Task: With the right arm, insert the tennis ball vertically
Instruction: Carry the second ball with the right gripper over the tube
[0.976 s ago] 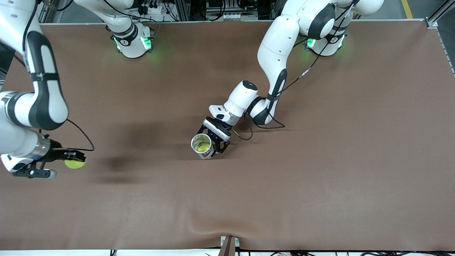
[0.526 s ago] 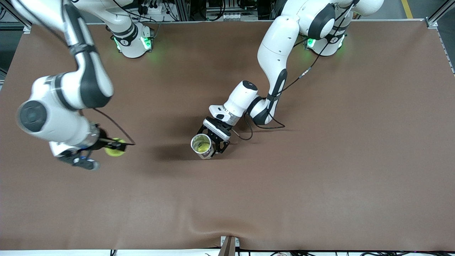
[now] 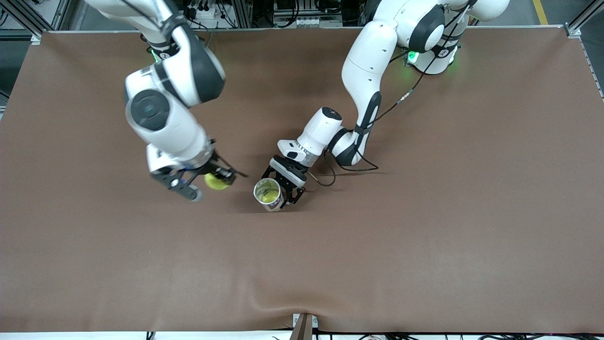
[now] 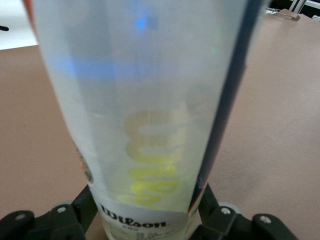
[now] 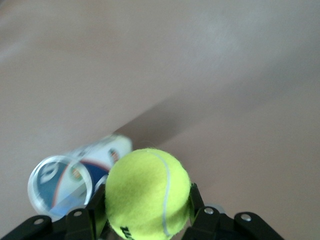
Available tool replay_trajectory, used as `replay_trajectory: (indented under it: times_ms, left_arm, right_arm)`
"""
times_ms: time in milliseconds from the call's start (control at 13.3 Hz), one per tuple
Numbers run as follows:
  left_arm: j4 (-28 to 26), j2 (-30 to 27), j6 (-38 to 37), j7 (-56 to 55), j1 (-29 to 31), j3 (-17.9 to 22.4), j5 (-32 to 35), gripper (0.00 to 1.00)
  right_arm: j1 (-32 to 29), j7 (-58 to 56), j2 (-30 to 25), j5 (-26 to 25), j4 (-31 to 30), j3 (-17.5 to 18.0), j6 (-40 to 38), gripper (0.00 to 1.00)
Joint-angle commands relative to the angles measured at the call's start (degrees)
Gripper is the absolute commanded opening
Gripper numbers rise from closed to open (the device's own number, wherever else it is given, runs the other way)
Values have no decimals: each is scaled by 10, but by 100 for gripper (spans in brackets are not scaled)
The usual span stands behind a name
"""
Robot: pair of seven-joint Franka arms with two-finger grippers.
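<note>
The right gripper point(image 3: 207, 182) is carrying a yellow-green tennis ball point(image 3: 216, 181), its fingers point(image 5: 196, 200) clamped on the ball's two sides so the underside is hanging free for a downward drop. It is hovering over bare brown table point(image 3: 424, 236), just beside a clear Wilson ball can point(image 3: 268, 193). The left gripper point(image 3: 285, 186) is gripping that can near its base, fingers point(image 4: 80, 210) pressing on either side, keeping it upright with the open mouth facing up. The ball is not yet above the opening, so a short sideways carry appears to be needed before lowering.
</note>
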Motion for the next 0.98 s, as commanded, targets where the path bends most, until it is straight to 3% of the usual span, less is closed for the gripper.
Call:
replay_trajectory:
  times_ms: [0,225,526,901]
  left_arm:
    - [17,15,1,3,-18,29,-12,84]
    - [16,16,1,3,-25,31,-12,84]
    - [17,16,1,2,-25,31,-12,85]
    - [17,18,1,2,-25,31,-13,85]
  right_arm:
    - [43,78,23,0,39,-8,3,0]
    - [80,173,73,-24,89,-9,33,0]
    - [81,183,112,-33,150,-12,34,0]
    - [73,187,127,-56,159,-14,36,0]
